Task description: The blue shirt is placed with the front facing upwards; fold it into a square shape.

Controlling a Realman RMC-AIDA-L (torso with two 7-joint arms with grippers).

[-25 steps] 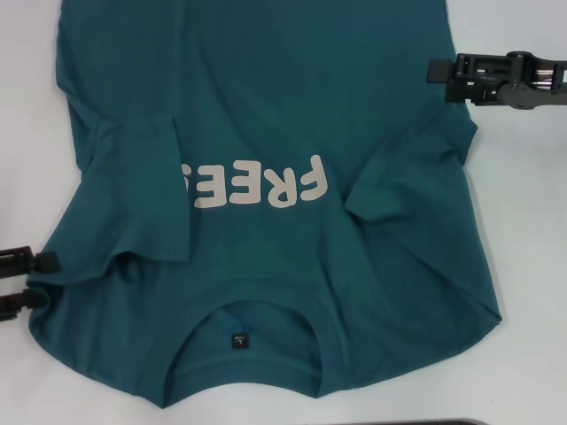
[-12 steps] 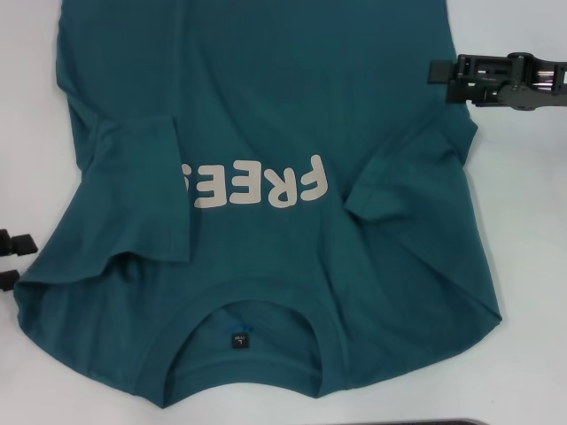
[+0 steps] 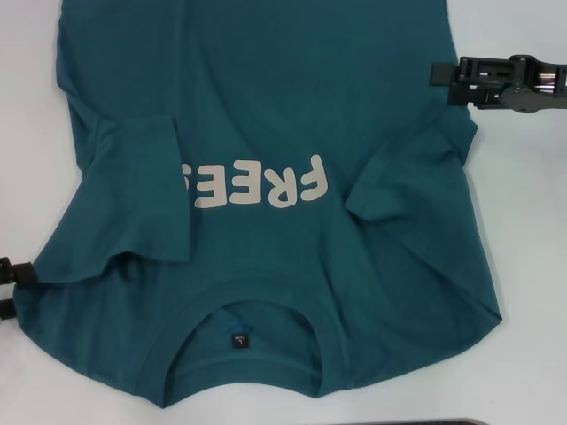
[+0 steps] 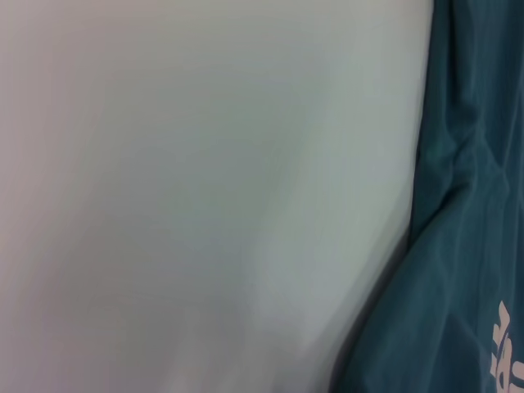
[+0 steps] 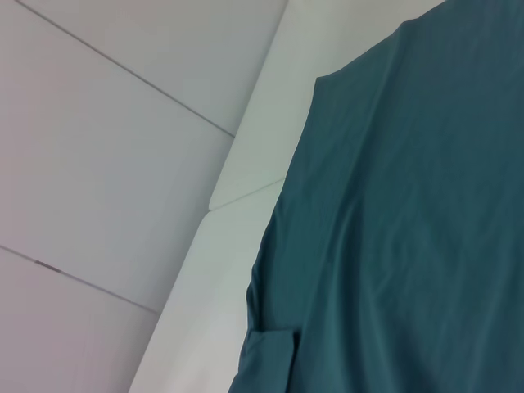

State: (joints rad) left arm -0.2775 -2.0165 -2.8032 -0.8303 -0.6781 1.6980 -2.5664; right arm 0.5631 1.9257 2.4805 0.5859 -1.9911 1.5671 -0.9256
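The blue shirt [image 3: 266, 177] is lying face up on the white table [image 3: 532, 266], its ribbed collar [image 3: 248, 345] nearest the robot and the cream "FREE" lettering [image 3: 257, 184] reading upside down across the chest; both short sleeves are already lying folded inward over the body, the left one covering the last part of the word.

The left gripper [image 3: 11, 288] is showing only as two dark finger ends at the frame's edge, one above the other with a gap between them, so it is looking parted and holding nothing; the shirt's left shoulder edge is lying just beside those tips, possibly touching. The right gripper [image 3: 440, 73] is reaching in from the right, level with the shirt's side seam, which is lying right at its tip; whether its fingers are parted or closed on cloth I cannot tell.

As a judgement, the task is standing at an early-to-middle stage: the sleeves are tucked in, but the body is lying at full length and full width, rumpled at the shoulders; the lengthwise folds that would bring it to a square are not yet done.
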